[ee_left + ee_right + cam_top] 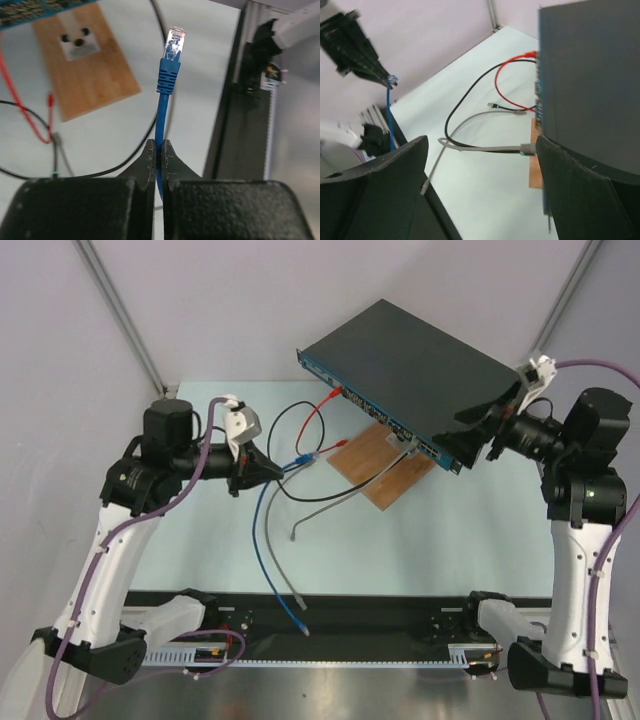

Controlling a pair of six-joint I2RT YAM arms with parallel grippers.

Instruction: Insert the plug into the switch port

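The switch is a flat black box lying askew at the back, its blue port strip facing front left. My left gripper is shut on a blue cable just behind its boot, and the clear plug points away from the fingers, above the table. From above, the plug hangs a short way in front of the strip, apart from it. My right gripper stands wide open at the switch's right front corner. One of its fingers lies over the switch top, the other over its front corner.
A brown wooden board lies under the switch's front edge. Red, black and grey cables run from the port strip across the table. A black rail lines the near edge.
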